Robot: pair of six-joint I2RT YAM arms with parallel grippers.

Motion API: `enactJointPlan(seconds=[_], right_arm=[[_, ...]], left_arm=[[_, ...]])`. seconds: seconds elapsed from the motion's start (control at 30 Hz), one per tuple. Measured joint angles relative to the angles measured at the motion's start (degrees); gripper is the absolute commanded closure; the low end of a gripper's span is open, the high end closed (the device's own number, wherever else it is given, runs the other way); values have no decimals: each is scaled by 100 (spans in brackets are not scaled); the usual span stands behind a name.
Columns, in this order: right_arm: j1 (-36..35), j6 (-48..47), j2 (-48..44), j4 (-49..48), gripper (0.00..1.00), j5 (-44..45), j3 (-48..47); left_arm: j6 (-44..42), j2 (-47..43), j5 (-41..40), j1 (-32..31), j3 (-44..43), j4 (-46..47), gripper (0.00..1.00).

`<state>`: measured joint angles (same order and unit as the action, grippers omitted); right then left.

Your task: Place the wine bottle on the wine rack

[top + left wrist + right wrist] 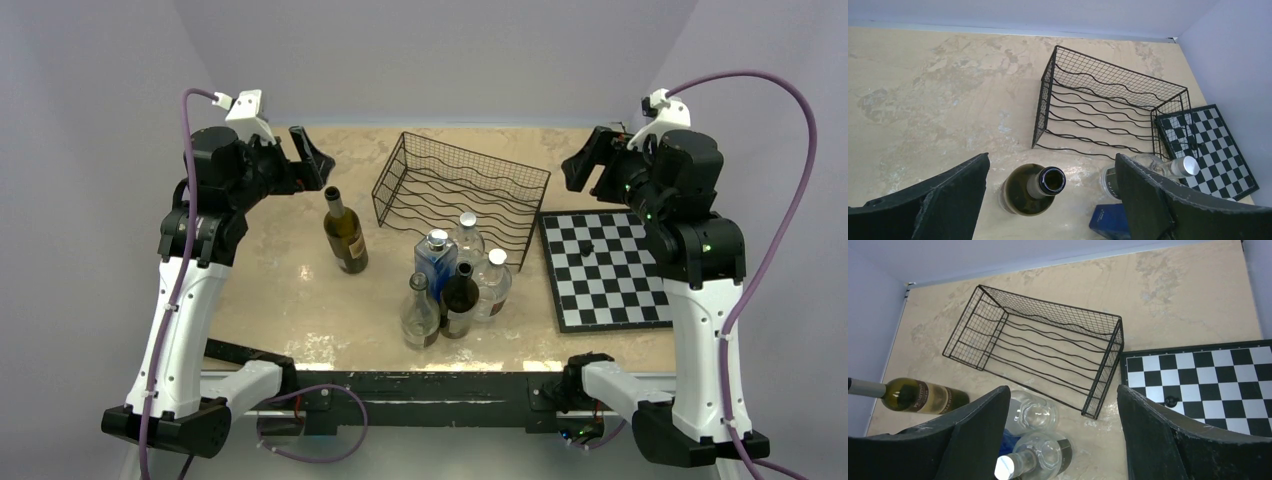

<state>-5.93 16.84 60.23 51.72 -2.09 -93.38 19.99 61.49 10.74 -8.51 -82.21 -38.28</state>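
Left pincer (pixel 1051 159) hangs spread wide and empty above the upright wine bottle (pixel 1018 196), wine rack (pixel 1047 100) just beyond.

Your right gripper (pixel 1063 395) hung with jaws spread over clear bottles (pixel 1035 412), you saw the wine rack (pixel 1038 357) beyond them, chessboard (pixel 1208 385) just beside its right end, green wine bottle (pixel 923 396) far left.

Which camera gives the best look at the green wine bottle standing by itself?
The top external view: the green wine bottle shows whole, neck to base. Left wrist sees only its open mouth and shoulders from above; right wrist catches its labelled body at the frame edge.
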Motion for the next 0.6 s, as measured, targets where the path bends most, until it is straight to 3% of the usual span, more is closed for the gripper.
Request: enactJointPlan(seconds=[0.17, 0.43, 0.53, 0.6], right_arm=[[-2, 4, -9, 42, 15, -116, 11], [-2, -35, -103, 9, 11, -767, 17], [-4, -48, -140, -116, 12, -1213, 46], [-52, -136, -175, -221, 11, -1572, 87]], left_arm=[[116, -2, 20, 0, 0, -2, 1], [1220, -308, -310, 15, 83, 168, 1], [1311, -501, 260, 76, 98, 404, 1], [1386, -553, 1185, 225, 94, 688, 1]])
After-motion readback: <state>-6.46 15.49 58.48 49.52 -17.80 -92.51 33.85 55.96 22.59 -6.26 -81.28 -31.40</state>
